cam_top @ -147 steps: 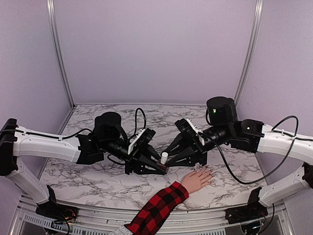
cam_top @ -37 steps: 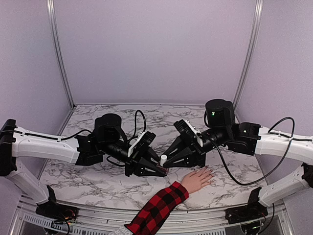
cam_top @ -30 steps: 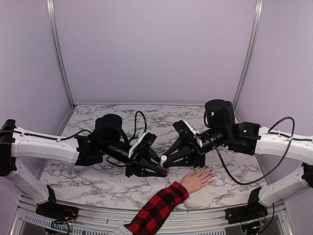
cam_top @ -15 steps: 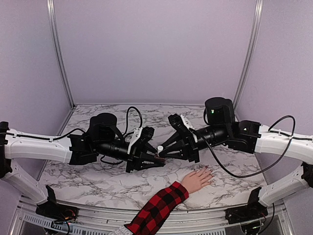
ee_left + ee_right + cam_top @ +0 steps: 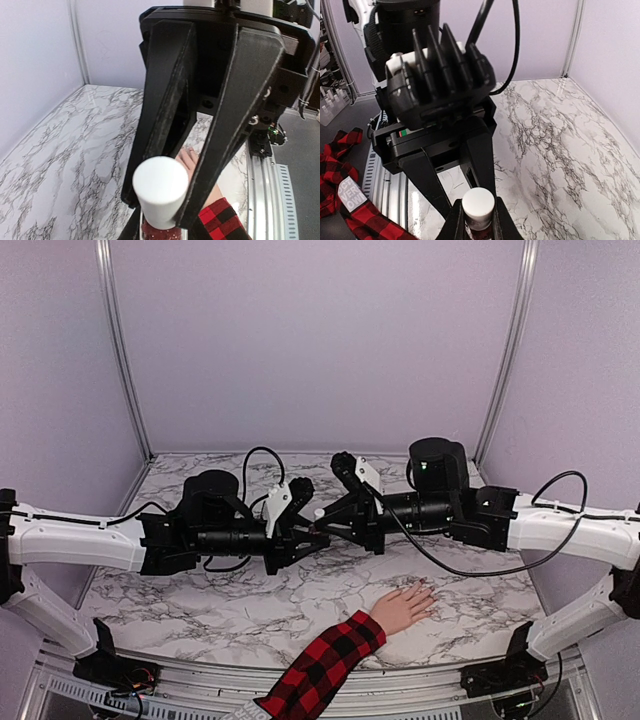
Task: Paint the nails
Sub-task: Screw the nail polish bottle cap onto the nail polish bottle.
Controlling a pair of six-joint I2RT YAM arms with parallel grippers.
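A small dark-red polish bottle (image 5: 318,528) with a white cap (image 5: 319,512) is held in the air between the two arms. My left gripper (image 5: 312,534) is shut on the bottle's glass body (image 5: 160,233). My right gripper (image 5: 327,519) is shut on the white cap (image 5: 478,202), a finger tight against each side. The pale hand (image 5: 402,607) with the red-and-black plaid sleeve (image 5: 322,664) lies flat on the marble table (image 5: 200,610), below and right of the bottle. The nails (image 5: 427,591) are tiny at its fingertips. The hand also shows in the left wrist view (image 5: 188,157).
Metal frame posts (image 5: 118,350) stand at the back corners against purple walls. Black cables (image 5: 450,568) loop from both wrists. Red plaid cloth (image 5: 342,197) shows at the lower left of the right wrist view.
Both arms have moved the bottle back and slightly down, away from the hand. The right jaws, spread round the cap before, now press on it.
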